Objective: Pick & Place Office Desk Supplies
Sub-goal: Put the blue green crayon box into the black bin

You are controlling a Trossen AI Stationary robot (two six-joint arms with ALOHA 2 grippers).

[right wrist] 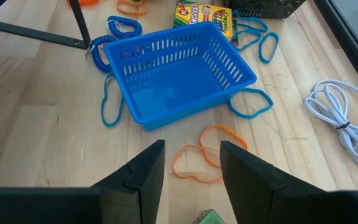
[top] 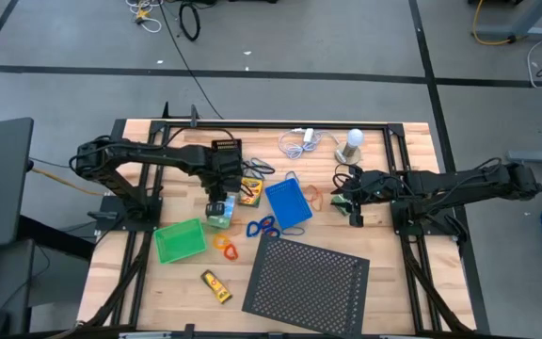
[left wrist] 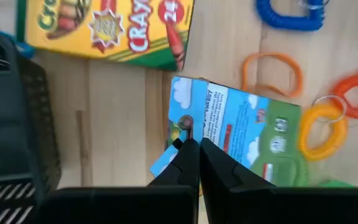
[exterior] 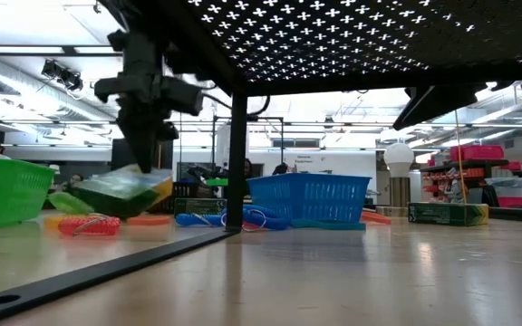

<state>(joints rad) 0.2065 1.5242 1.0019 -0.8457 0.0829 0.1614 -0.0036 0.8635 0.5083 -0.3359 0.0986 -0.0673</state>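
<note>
My left gripper [top: 219,201] is shut on a small green-white box [top: 219,219], just right of the green tray [top: 179,241]. The low view shows the box [exterior: 121,193] tilted under the gripper, above a red loop [exterior: 89,225]. The crayon box [left wrist: 107,28], blue loop [left wrist: 289,14] and orange and yellow loops [left wrist: 321,127] lie flat around it. My right gripper [right wrist: 191,169] is open over orange loops [right wrist: 199,157], right of the blue tray [right wrist: 176,74]. A second green box [top: 345,201] lies beneath it. The yellow tube [top: 216,286] lies near the front edge. My left gripper pinches the green-white box between its two fingers at the end edge [left wrist: 185,132] nearest the black tray, coming from above and pointing down. The box hangs tilted below the fingers [exterior: 143,136]. It looks lifted off the table, with its far end lower.
The black tray [top: 226,155] sits behind my left gripper. The large black perforated sheet [top: 307,278] stands raised over the near middle of the table. A white coiled cable [top: 299,143] and a bulb on a round base [top: 351,143] are at the far edge.
</note>
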